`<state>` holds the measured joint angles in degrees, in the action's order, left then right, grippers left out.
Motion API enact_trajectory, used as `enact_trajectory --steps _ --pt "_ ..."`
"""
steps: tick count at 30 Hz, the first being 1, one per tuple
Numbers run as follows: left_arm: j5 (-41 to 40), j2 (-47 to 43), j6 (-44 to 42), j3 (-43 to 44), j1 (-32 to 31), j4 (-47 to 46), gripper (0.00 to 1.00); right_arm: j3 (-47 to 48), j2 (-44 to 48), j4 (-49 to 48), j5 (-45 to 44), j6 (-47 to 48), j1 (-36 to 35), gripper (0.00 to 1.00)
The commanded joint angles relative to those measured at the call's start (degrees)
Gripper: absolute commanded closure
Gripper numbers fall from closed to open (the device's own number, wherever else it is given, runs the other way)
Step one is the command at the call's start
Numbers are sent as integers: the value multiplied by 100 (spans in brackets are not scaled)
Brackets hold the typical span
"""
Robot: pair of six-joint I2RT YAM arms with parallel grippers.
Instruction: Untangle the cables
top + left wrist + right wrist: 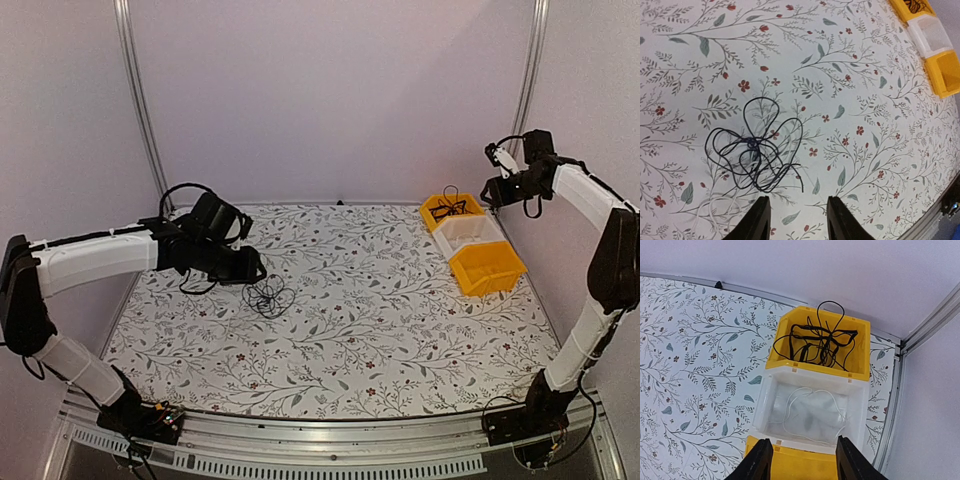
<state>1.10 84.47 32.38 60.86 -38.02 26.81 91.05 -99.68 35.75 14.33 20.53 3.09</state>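
A bunch of thin black cables (270, 297) lies in loops on the flowered table, left of centre. In the left wrist view the bunch (751, 143) lies just ahead and left of my left gripper (797, 215), with a faint white cable (710, 205) under and beside it. My left gripper (250, 268) is open and empty, low over the table and apart from the bunch. My right gripper (497, 165) is open and empty, high above the bins at the back right (802, 460).
Three bins stand in a row at the back right. The far yellow bin (810, 366) holds black cables (820, 342). The white bin (762, 400) holds a white cable (810, 410). The near yellow bin (487, 268) shows nothing inside. Walls and metal rails close the back and sides.
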Motion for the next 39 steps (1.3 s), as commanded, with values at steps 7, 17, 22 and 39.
enact_trajectory --steps 7,17,22,39 --pt "245 -3 1033 -959 739 134 73 -756 535 -242 1393 1035 -1887 60" --pt "-809 -710 2016 -1205 794 1297 70 -693 29 -242 1885 1071 -3609 63" --pt "-695 -1193 2508 -1817 799 1401 59 -605 -148 -334 1944 909 -3711 63" --pt "-353 -511 2054 -2218 884 78 87 -633 -287 -346 1890 733 -3754 63"
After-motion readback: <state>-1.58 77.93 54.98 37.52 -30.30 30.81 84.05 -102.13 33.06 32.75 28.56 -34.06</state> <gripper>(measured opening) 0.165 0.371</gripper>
